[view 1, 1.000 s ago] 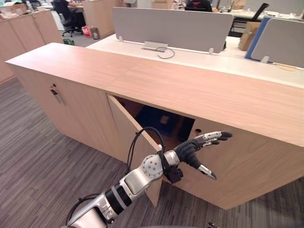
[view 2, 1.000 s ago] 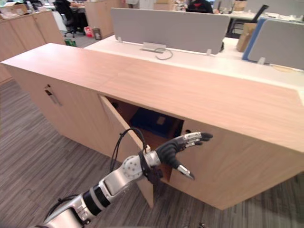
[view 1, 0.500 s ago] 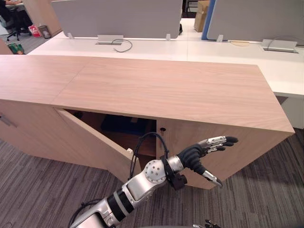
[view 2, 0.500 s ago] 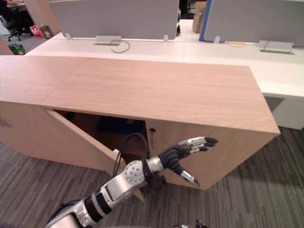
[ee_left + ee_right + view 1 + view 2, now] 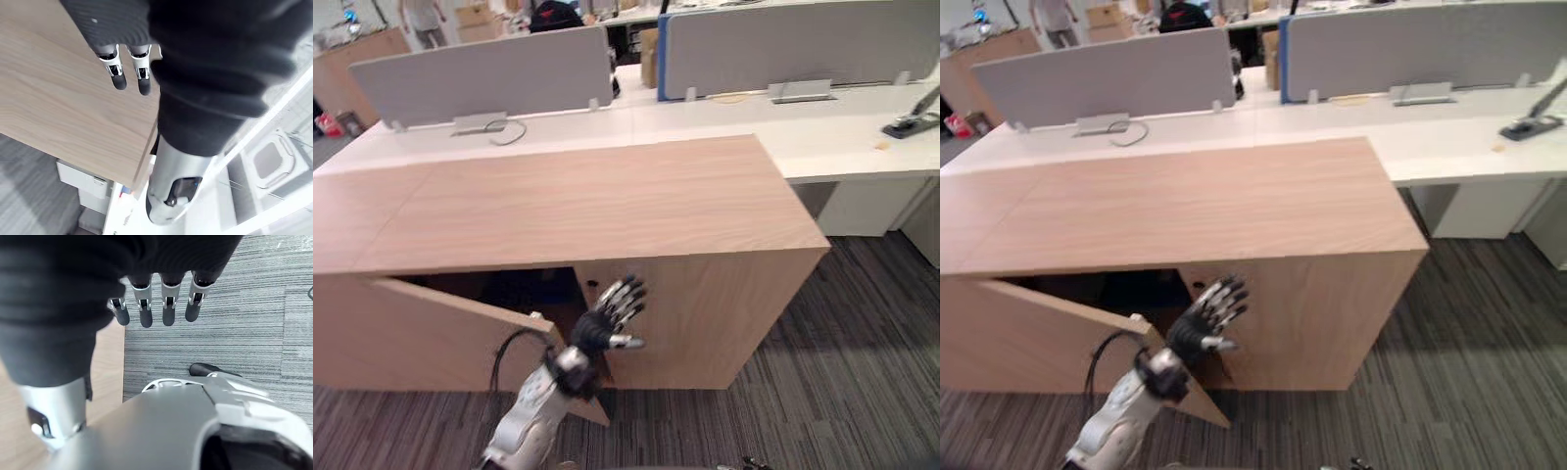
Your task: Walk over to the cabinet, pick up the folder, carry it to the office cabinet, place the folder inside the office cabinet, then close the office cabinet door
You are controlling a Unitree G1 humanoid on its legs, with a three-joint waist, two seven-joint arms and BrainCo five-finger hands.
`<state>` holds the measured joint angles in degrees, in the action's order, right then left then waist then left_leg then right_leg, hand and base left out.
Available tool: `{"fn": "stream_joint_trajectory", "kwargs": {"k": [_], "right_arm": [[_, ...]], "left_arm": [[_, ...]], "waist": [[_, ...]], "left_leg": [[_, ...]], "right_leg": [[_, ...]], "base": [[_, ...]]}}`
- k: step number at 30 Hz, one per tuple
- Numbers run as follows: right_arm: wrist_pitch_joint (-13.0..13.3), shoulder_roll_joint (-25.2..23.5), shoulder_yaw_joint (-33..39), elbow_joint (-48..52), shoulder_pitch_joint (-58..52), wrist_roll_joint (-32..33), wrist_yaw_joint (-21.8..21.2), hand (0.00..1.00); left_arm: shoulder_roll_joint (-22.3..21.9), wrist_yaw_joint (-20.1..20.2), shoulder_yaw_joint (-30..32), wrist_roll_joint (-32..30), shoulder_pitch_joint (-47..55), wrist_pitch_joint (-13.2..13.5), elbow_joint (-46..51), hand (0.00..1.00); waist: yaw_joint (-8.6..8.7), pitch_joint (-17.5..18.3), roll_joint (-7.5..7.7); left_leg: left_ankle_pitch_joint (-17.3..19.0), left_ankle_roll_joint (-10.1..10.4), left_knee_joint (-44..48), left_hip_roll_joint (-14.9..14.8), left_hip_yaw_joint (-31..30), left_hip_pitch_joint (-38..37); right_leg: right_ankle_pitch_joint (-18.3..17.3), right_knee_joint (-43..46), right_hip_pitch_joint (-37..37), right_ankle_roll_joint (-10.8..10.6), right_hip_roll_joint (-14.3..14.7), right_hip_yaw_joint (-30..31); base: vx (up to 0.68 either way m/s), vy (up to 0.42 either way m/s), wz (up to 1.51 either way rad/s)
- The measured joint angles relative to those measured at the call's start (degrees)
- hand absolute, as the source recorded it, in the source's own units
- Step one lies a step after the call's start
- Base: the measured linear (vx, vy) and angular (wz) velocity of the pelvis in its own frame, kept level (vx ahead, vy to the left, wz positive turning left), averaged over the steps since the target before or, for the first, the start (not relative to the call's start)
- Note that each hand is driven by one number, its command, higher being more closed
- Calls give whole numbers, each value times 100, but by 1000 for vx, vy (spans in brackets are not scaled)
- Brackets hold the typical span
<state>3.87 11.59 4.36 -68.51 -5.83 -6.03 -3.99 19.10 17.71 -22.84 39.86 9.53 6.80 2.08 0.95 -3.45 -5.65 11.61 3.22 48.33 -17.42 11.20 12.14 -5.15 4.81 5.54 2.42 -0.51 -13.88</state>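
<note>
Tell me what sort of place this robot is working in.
Most likely an open-plan office: grey fabric divider screens stand along long white desks, a low light-wood cabinet sits in front, and grey striped carpet covers the floor.

The door stands ajar, swung out across the carpet, leaving a dark gap into the cabinet; the left hand, fingers spread, hangs before that gap by the door's edge

Inside the office cabinet, behind its half-open door, all shadow: contents too dark to tell.
</note>
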Motion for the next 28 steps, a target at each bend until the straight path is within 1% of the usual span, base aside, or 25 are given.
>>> {"fn": "stream_joint_trajectory", "kwargs": {"k": [1, 2, 3, 4, 5, 6, 8, 9, 10, 11, 12, 13, 14, 15, 16, 17, 18, 21, 22, 23, 24, 25, 26, 28], "right_arm": [[-8, -12, 1, -36, 8, -26, -3, 0], [-24, -5, 1, -87, 38, -117, -4, 0], [-29, 0, 3, -86, 51, -201, -3, 0], [-33, 14, 7, -83, 94, -216, -4, 0], [-51, 2, 18, -84, 139, -216, -2, 0], [-57, -45, 62, -78, 206, -215, -3, 0], [-77, -145, 68, -10, 227, -198, -19, 0], [-88, -159, 69, 42, 206, -197, -27, 0], [-99, -163, 71, 137, 162, -198, -35, 0], [-99, -160, 73, 160, 157, -198, -35, 0], [-102, -153, 98, 160, 154, -197, -34, 0], [-105, -158, 111, 160, 154, -191, -31, 0], [-111, -160, 113, 160, 154, -190, -30, 0], [-133, -176, 117, 177, 171, -188, -28, 0], [-144, -187, 122, 204, 169, -185, -25, 0], [-149, -223, 150, 239, 157, -184, -10, 0], [-149, -266, 308, 267, 154, -187, 7, 0], [-150, -283, 347, 267, 154, -187, 37, 0], [-150, -296, 361, 267, 150, -187, 59, 0], [-149, -304, 388, 276, 156, -187, 77, 0], [-148, -318, 443, 290, 153, -187, 82, 0], [-148, -352, 568, 305, 146, -186, 90, 0], [-148, -379, 575, 316, 114, -186, 106, 0], [-150, -388, 646, 318, 58, -186, 122, 0]], "left_arm": [[39, 21, 86, -92, 180, 47, -171, 0], [12, 26, 202, -221, 382, 101, -510, 0], [-6, 29, 250, -260, 445, 108, -710, 0], [-94, 50, 373, -429, 532, 100, -1203, 0], [-139, 61, 361, -627, 557, 72, -1579, 0], [-294, 30, 445, -789, 531, -5, -2138, 0], [-551, -68, 802, -955, 540, -100, -2938, 0], [-605, -101, 923, -1039, 557, -112, -3085, 0], [-730, -175, 1204, -1139, 608, -118, -3288, 0], [-785, -230, 1331, -1193, 632, -117, -3360, 0], [-887, -342, 1595, -1354, 635, -96, -3561, 0], [-941, -463, 1731, -1537, 628, -49, -3711, 0], [-981, -538, 1820, -1661, 606, -18, -3819, 0], [-1053, -701, 2004, -1941, 564, 31, -4093, 0], [-1069, -786, 2041, -2077, 540, 46, -4211, 0], [-1112, -950, 2098, -2315, 519, 50, -4386, 0], [-1133, -1169, 2097, -2674, 528, 123, -4518, 0], [-1148, -1399, 2108, -3189, 520, 240, -4769, 0], [-1165, -1476, 2246, -3406, 506, 277, -4956, 0], [-1168, -1530, 2423, -3572, 464, 286, -5220, 0], [-1178, -1561, 2509, -3619, 439, 273, -5385, 0], [-1234, -1633, 2759, -3659, 421, 234, -5703, 0], [-1321, -1705, 3044, -3592, 423, 201, -5925, 0], [-1429, -1822, 3351, -3359, 445, 118, -6052, 0]], "waist": [[-67, -9, 8], [-80, 0, -10], [-79, 5, -31], [-81, 35, -87], [-75, 30, -67], [-58, 3, 14], [-64, -26, 210], [-70, -8, 239], [-87, 16, 265], [-85, 21, 257], [-78, 32, 244], [-78, 35, 244], [-89, 39, 254], [-99, 58, 270], [-101, 52, 279], [-98, 56, 291], [-86, 53, 317], [-92, 38, 345], [-107, 50, 386], [-118, 53, 388], [-111, 60, 383], [-102, 61, 382], [-105, 60, 390], [-129, 62, 396]], "left_leg": [[156, -15, -179, 153, -20, -14], [140, -47, -718, 326, 42, -68], [77, -119, -1005, 368, 85, -97], [-170, -155, -1599, 445, 79, -141], [-67, -88, -1905, 462, 90, -261], [-93, 34, -2429, 642, 100, -483], [-400, -58, -3065, 987, 150, -702], [-477, -76, -3236, 1076, 149, -753], [-624, -114, -3547, 1238, 152, -891], [-700, -132, -3713, 1310, 151, -962], [-875, -156, -4070, 1445, 118, -1124], [-954, -164, -4241, 1497, 82, -1207], [-997, -158, -4328, 1514, 75, -1249], [-1054, -151, -4450, 1523, 58, -1290], [-1070, -144, -4482, 1522, 48, -1310], [-1109, -120, -4541, 1516, 15, -1334], [-1168, -105, -4612, 1507, -58, -1354], [-1227, -67, -4697, 1477, -84, -1434], [-1265, -51, -4760, 1461, -96, -1467], [-1307, -42, -4833, 1448, -83, -1523], [-1320, -40, -4846, 1443, -83, -1530], [-1351, -41, -4876, 1443, -83, -1533], [-1415, -43, -4956, 1444, -86, -1534], [-1495, -58, -5068, 1450, -90, -1533]], "right_leg": [[0, -2, 55, 0, 10, 30], [-2, -79, 113, -4, 61, 21], [-2, -123, 146, -12, 98, 8], [-18, -160, 145, -54, 198, -18], [-34, -164, 138, -92, 216, -39], [-53, -165, 130, -171, 109, -73], [-69, -157, 90, -296, -163, -143], [-82, -155, 78, -340, -225, -160], [-100, -152, 79, -412, -351, -193], [-107, -153, 85, -439, -396, -210], [-127, -165, 118, -492, -488, -283], [-132, -191, 155, -513, -510, -334], [-133, -206, 168, -521, -515, -343], [-129, -232, 177, -534, -503, -368], [-129, -239, 190, -536, -496, -381], [-129, -240, 209, -540, -479, -426], [-129, -241, 255, -542, -453, -486], [-130, -243, 287, -542, -410, -496], [-130, -243, 287, -543, -385, -496], [-130, -244, 300, -542, -367, -489], [-130, -245, 300, -542, -361, -488], [-130, -252, 291, -542, -356, -487], [-128, -253, 259, -540, -350, -486], [-114, -248, 202, -519, -343, -481]], "base": [[103, 40, -48], [65, 28, -21], [60, 68, -2], [55, 77, 10], [89, 116, 18], [56, 110, 20], [54, 112, 22], [72, 77, 22], [89, 72, 17], [126, 97, 22], [103, 79, 24], [79, 51, 23], [50, 5, 15], [37, 0, 6], [32, -27, 9], [20, -49, 18], [22, -62, 19], [-25, -53, 8], [-62, -45, -2], [-66, -42, -2], [-64, -33, -5], [-89, -28, 1], [-76, -21, 2], [-54, -4, 2]]}}
